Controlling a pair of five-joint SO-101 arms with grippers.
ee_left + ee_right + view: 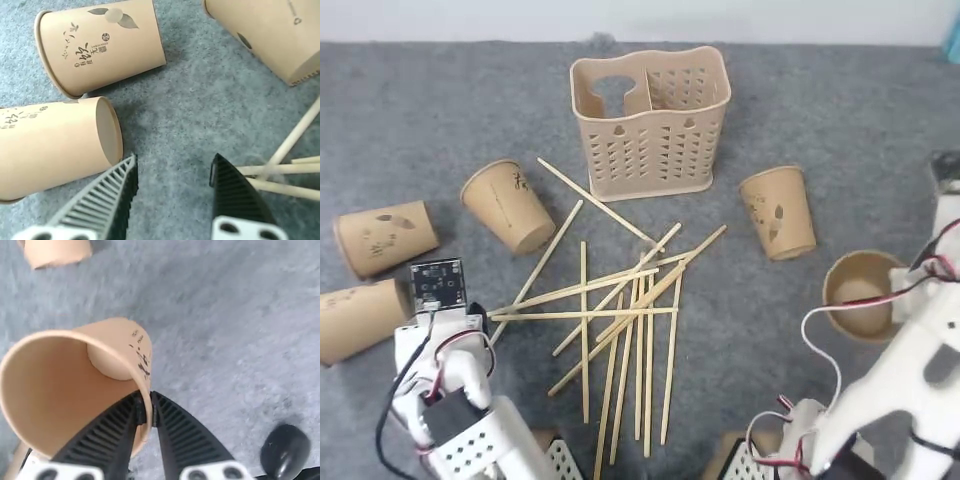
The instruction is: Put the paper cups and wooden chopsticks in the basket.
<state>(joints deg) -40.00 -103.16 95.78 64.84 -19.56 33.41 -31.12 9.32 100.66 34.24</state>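
Note:
The tan perforated basket (650, 120) stands at the back middle of the grey carpet, split into two compartments. Several wooden chopsticks (620, 310) lie scattered in front of it. Three paper cups lie on their sides at the left (385, 237) (355, 318) (508, 205), and another (778, 212) lies right of the basket. My left gripper (172, 172) hangs open over bare carpet, between a lying cup (55, 140) and chopstick ends (285, 175). My right gripper (145, 401) is shut on the rim of a paper cup (70, 385), seen at the right (863, 293).
The arm bases (470, 430) and white cables (820, 340) fill the near edge. A dark round object (282, 445) sits near the right gripper. Another cup (57, 251) lies beyond the held one. Open carpet stretches along both sides of the basket.

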